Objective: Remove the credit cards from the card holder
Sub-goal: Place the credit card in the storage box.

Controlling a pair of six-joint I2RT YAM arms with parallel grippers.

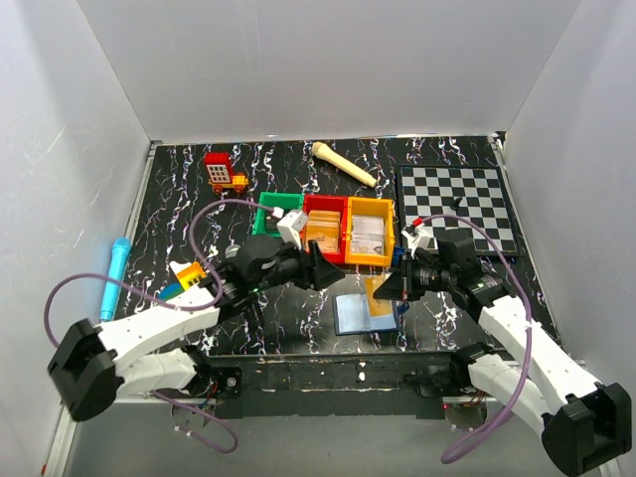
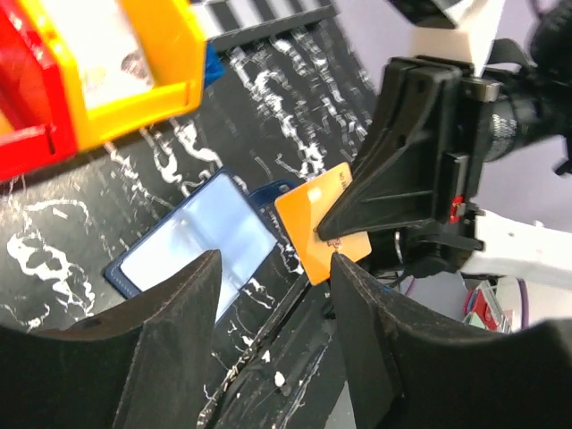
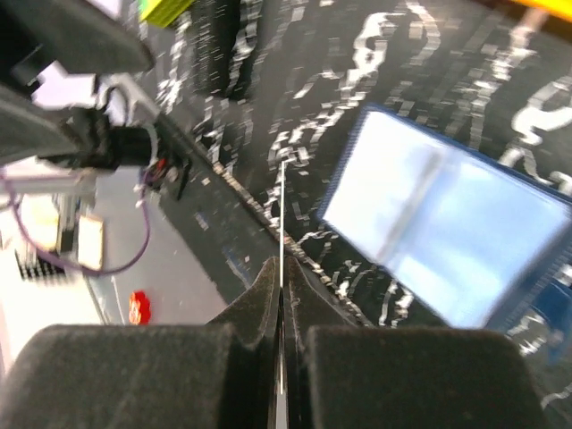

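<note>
— Where's the card holder [image 1: 360, 316]?
— Lower centre of the top view, lying open.
— And the grippers?
— The right gripper [image 1: 381, 290] pinches an orange card [image 2: 308, 219] just beside it. The left gripper [image 2: 275, 264] has its jaws apart.

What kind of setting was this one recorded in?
Probably a lab test cell for robot manipulation: plain white walls box in a black marbled table strewn with props such as coloured bins and a chessboard.
</note>
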